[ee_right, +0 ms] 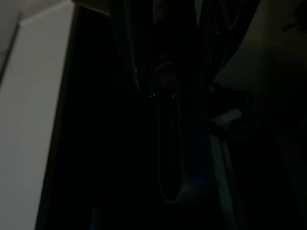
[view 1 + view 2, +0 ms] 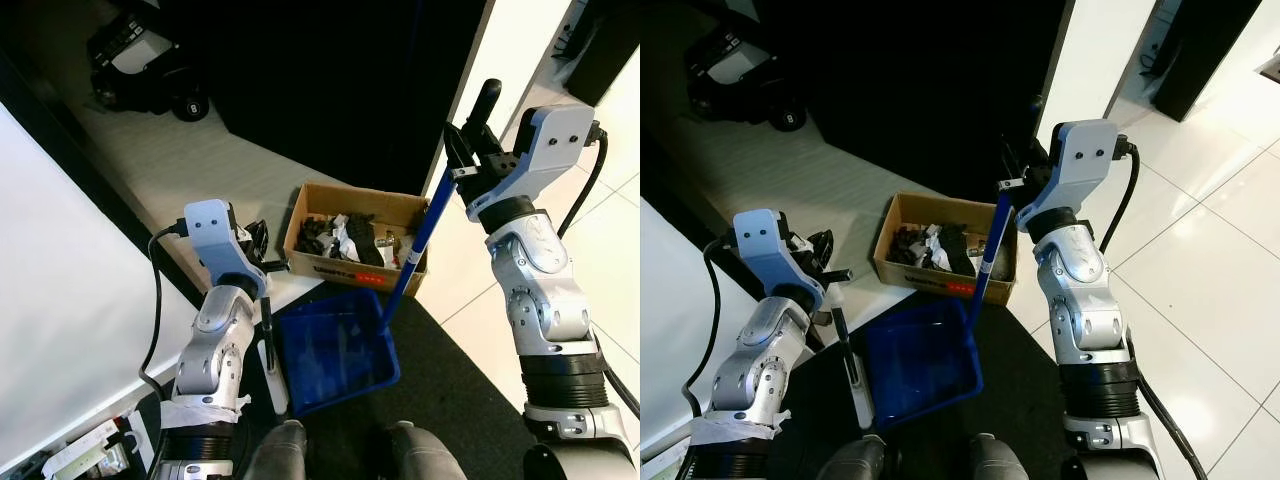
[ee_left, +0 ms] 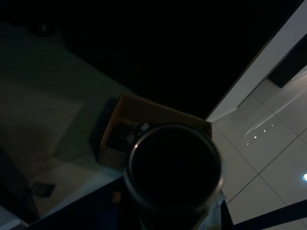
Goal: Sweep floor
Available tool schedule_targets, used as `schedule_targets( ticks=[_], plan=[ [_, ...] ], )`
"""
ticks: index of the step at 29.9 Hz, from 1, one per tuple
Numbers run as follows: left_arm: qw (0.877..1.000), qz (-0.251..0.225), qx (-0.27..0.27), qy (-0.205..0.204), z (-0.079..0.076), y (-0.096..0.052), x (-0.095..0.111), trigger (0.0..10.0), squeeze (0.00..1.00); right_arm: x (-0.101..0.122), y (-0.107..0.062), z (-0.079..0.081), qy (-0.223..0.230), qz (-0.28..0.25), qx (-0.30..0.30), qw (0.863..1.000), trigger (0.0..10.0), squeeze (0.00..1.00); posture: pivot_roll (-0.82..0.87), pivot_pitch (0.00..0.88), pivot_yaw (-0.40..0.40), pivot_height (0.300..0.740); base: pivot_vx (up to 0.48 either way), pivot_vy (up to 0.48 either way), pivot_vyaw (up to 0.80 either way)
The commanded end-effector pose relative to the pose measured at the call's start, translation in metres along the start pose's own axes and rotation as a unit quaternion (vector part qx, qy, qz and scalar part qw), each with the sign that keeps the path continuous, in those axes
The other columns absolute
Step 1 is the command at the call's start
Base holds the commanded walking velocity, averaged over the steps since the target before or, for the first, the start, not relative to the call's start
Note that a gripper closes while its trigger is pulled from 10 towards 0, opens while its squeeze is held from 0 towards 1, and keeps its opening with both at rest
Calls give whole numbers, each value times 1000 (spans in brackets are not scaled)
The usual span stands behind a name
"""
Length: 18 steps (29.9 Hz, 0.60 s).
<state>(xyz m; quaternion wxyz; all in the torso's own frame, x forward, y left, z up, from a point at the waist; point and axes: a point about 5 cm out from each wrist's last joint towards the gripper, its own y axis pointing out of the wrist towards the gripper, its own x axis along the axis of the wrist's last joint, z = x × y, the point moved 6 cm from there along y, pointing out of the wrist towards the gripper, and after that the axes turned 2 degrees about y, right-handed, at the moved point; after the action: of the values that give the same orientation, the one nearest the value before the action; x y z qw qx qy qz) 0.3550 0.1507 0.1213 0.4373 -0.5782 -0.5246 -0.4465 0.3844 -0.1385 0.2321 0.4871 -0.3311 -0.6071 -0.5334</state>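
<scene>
Blue dustpan (image 2: pixel 335 350) sits on the dark mat, its long blue handle (image 2: pixel 415 245) clamped in the right gripper (image 2: pixel 466 160); the left gripper (image 2: pixel 256 262) holds a thin broom stick (image 2: pixel 268 335) just beside the pan. Best keep the pan's lip flat — the cardboard box (image 2: pixel 355 240) crowds its far edge, open tile lies rightward.
</scene>
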Motion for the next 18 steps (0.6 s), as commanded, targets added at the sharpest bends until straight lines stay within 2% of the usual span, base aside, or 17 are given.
schedule_targets(
  ticks=[1,4,5,6,8,13,18],
  plan=[
    [1000,3,10,16,5,-1,-3,10000,0,-6,-5,-10,-19,-1,-17,1000,10000,0,-7,106,-13,740,0,0,0],
    [1000,3,20,17,10,-2,-4,10000,0,-26,-13,-32,-45,16,-60,997,10000,0,-5,108,-11,740,0,0,0],
    [1000,3,20,17,10,-2,-4,10000,0,-26,-13,-32,-45,16,-60,997,10000,0,-5,108,-11,740,0,0,0],
    [1000,3,23,18,12,-2,-4,10000,0,-37,-19,-45,-55,27,-83,995,10000,0,-5,108,-10,740,0,0,0],
    [999,1,25,28,14,-2,-3,10000,0,-42,-21,-55,-65,28,-102,992,10000,0,-4,111,-4,740,0,0,0],
    [998,-10,18,64,16,-1,-2,10000,0,-45,-19,-64,-83,28,-109,990,10000,0,-4,115,0,740,0,0,0],
    [998,-12,9,68,15,2,1,10000,0,-48,-15,-69,-95,30,-114,988,10000,0,-5,117,-3,740,0,0,0]
  ],
)
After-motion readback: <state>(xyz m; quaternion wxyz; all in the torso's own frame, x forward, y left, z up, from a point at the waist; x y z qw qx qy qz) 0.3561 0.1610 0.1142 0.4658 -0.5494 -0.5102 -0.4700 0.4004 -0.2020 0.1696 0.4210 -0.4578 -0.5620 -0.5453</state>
